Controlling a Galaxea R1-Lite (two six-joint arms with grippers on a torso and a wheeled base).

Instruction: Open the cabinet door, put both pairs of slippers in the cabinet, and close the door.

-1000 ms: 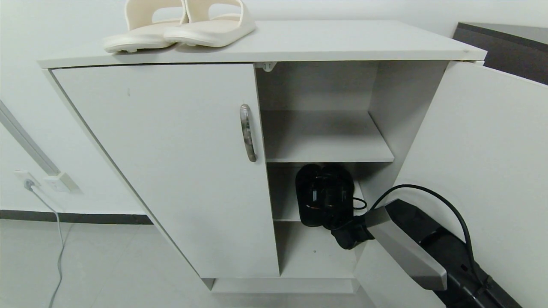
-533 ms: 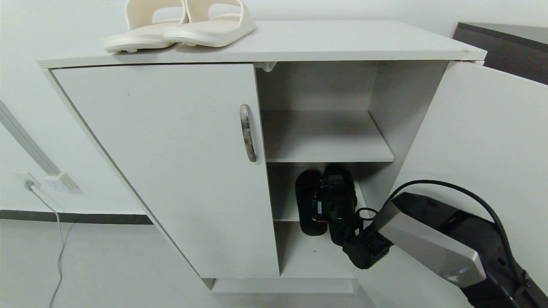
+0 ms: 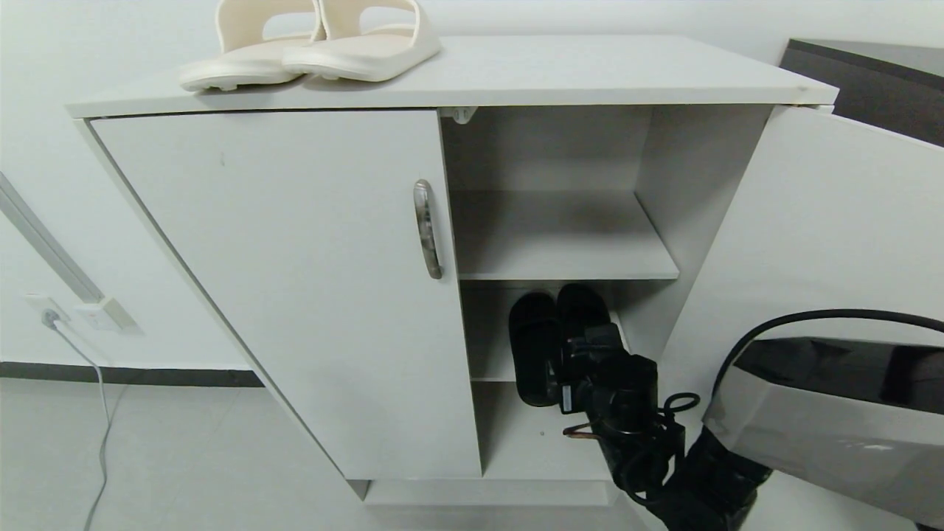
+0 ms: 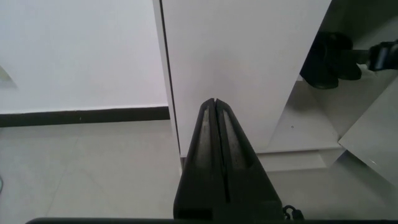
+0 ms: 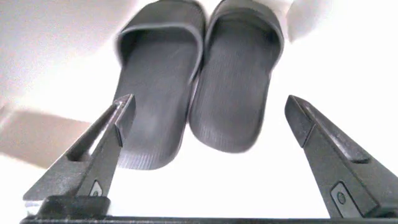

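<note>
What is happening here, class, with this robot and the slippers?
The robot is stowing slippers in the cabinet. The right door is open, and the black slippers lie side by side on a shelf inside. The right pincer is open just in front of them, holding nothing. The white slippers sit on top, not yet stowed. The left pincer is shut, low before the closed left door.

1. The cabinet (image 3: 590, 70) is plain white; its handle (image 3: 426, 228) is silver.
2. The cream slippers (image 3: 346, 59) carry no pattern.
3. The black slippers (image 5: 230, 93) show fine ribbed lines across the footbeds.
4. The left claw (image 4: 214, 102) and right claw (image 5: 208, 102) are black.
5. The floor (image 3: 147, 457) is pale grey.
</note>
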